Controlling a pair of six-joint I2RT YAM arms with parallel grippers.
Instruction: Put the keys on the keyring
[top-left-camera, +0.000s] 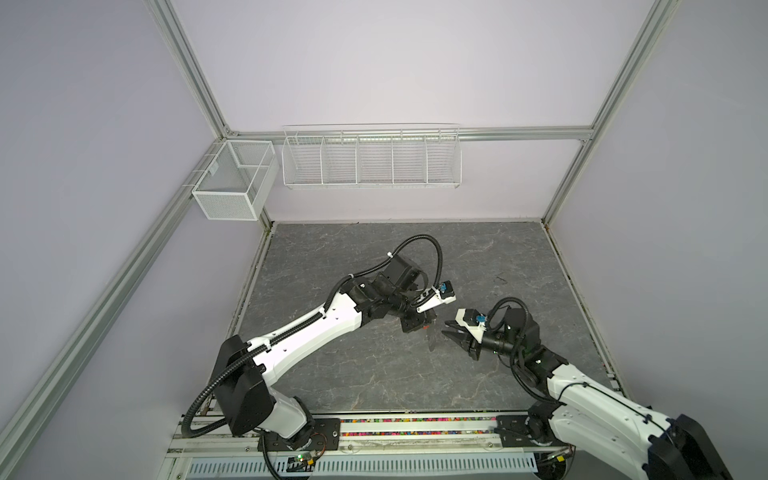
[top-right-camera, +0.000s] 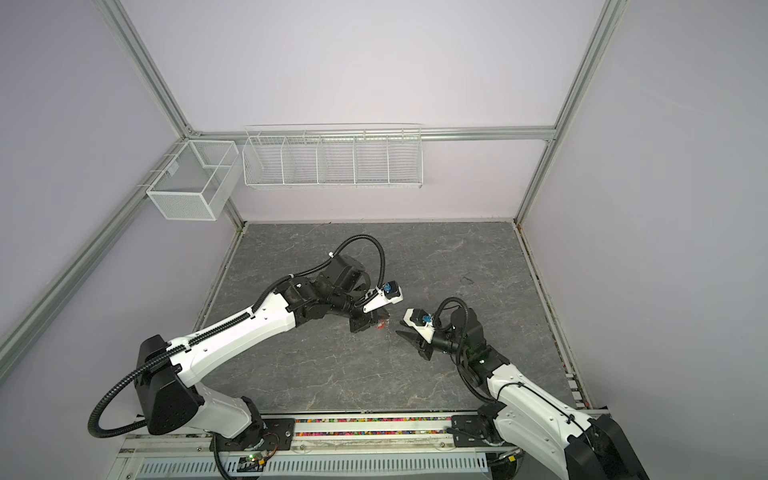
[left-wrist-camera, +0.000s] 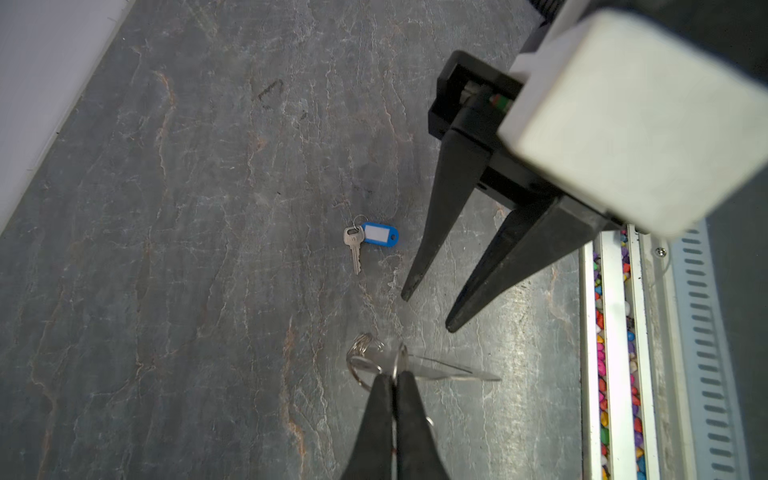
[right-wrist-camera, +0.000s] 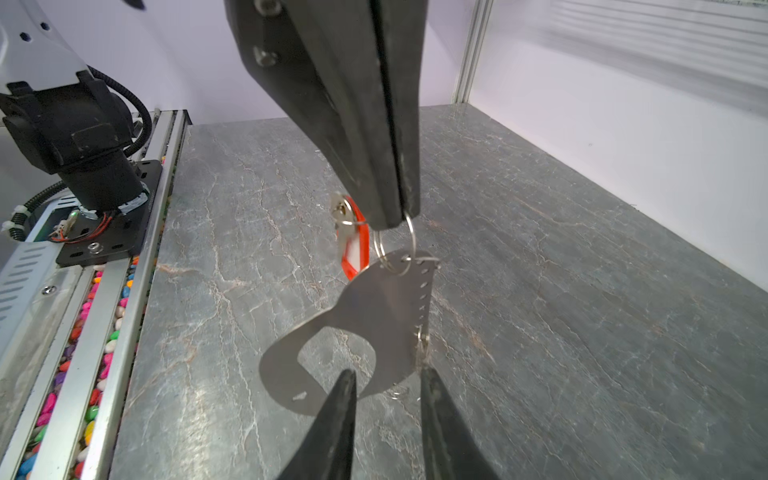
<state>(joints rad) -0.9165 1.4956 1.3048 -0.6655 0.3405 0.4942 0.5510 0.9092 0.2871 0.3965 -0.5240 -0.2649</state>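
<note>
My left gripper (left-wrist-camera: 392, 376) is shut on a metal ring at the top of the keyring (right-wrist-camera: 374, 316), a flat grey plate with an oblong cutout that hangs in the air. A key with a red tag (right-wrist-camera: 354, 243) dangles from a ring next to that grip. Lying flat on the table is the blue-tagged key (left-wrist-camera: 372, 237). My right gripper (right-wrist-camera: 388, 372) is open, its tips just short of the plate's lower edge, one fingertip (right-wrist-camera: 428, 374) near a small ring there. In both top views the grippers (top-left-camera: 430, 328) (top-left-camera: 446, 329) face each other mid-table.
White wire baskets (top-left-camera: 370, 158) (top-left-camera: 235, 178) hang on the back wall. A rail holding coloured pebbles (right-wrist-camera: 83, 332) runs along the table's front edge. The left arm's base (right-wrist-camera: 95, 178) stands on it. A dark mark (top-left-camera: 498, 279) lies on the slate table.
</note>
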